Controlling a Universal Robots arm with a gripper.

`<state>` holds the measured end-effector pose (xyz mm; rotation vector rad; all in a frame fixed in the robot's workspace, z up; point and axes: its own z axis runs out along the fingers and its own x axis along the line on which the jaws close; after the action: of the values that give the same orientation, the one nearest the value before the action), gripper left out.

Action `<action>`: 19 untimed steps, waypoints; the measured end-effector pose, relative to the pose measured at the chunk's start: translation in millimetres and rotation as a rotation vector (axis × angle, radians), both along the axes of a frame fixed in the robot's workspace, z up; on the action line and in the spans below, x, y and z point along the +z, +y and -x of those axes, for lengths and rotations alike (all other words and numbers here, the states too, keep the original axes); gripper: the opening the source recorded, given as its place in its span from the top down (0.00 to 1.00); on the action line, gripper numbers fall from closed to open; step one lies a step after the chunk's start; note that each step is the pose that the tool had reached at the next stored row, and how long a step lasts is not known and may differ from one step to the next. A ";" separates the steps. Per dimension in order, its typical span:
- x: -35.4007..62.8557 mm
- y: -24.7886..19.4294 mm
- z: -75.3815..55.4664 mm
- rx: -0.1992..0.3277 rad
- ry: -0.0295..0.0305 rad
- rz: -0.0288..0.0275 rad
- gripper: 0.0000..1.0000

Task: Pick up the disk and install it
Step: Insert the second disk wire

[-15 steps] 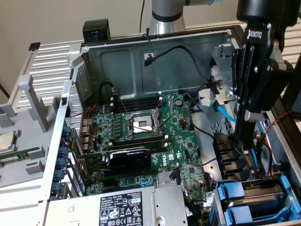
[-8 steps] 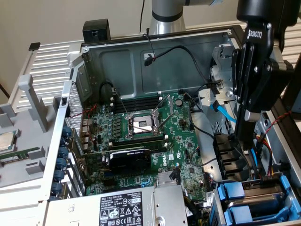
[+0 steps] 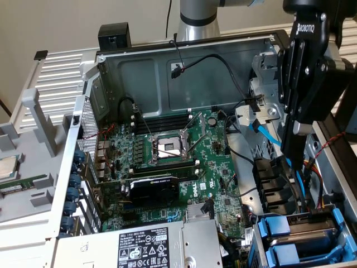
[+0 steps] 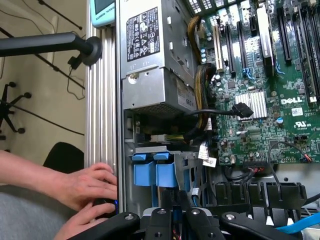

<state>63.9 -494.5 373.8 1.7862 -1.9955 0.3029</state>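
My black gripper [image 3: 290, 148] hangs above the open computer case's right side, over the black fan shroud [image 3: 273, 178]. In the wrist view its fingers [image 4: 161, 220] stand pressed together with nothing between them. Two blue carrier frames [image 3: 284, 240] sit side by side in the drive bay at the case's near right corner, below the gripper and apart from it. The wrist view has the same blue frames [image 4: 155, 172] just ahead of the fingertips. The disk's metal body is hidden, and I cannot tell which frame carries it.
The grey power-supply box [image 3: 145, 245] lies at the case's front. The motherboard [image 3: 167, 162] with its open processor socket fills the middle, and black and blue cables [image 3: 262, 131] run along the right. A person's hands [image 4: 85, 190] rest outside the case wall.
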 end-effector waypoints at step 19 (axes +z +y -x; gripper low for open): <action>12.5 -8.2 0.7 0.000 -0.0163 -0.0486 0.84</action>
<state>63.2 -502.7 386.3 1.8190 -2.0303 0.2720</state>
